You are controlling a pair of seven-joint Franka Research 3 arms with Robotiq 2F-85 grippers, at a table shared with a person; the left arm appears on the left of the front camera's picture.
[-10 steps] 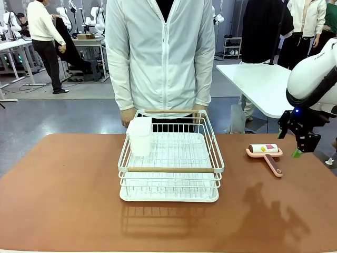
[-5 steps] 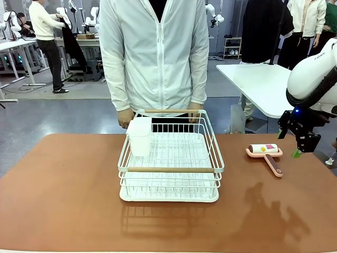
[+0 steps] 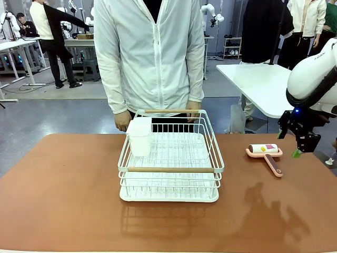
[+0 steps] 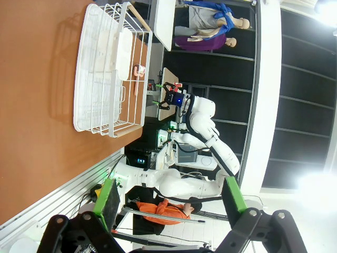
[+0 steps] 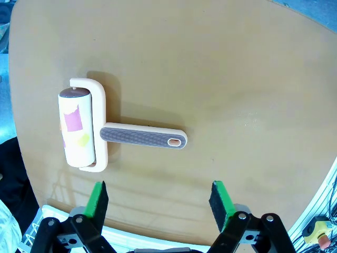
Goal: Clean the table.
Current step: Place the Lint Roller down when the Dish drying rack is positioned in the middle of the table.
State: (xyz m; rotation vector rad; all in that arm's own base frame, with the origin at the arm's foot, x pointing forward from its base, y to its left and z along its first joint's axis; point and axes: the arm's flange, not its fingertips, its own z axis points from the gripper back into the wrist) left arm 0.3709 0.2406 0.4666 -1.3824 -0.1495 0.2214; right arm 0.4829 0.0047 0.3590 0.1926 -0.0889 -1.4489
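Observation:
The reddish-brown table (image 3: 63, 200) carries a pink lint roller (image 3: 266, 154) at its right side, with coloured scraps stuck on its white roll. My right gripper (image 3: 302, 152) hangs open just right of the roller, above the table's edge. In the right wrist view the roller (image 5: 84, 126) lies beyond the open gripper (image 5: 160, 203), its handle (image 5: 142, 137) pointing right, nothing between the green pads. My left gripper (image 4: 168, 203) is open and holds nothing, off the table's (image 4: 37, 105) side.
A white wire rack (image 3: 168, 158) with wooden handles stands mid-table, a white container (image 3: 140, 136) in its back left corner. A person in a white jacket stands behind it, hands (image 3: 122, 120) at the rack's far end. A white table (image 3: 263, 84) stands at the back right.
The person behind the rack has shifted slightly to the left. People in the background have moved. Both arms and the roller are unchanged.

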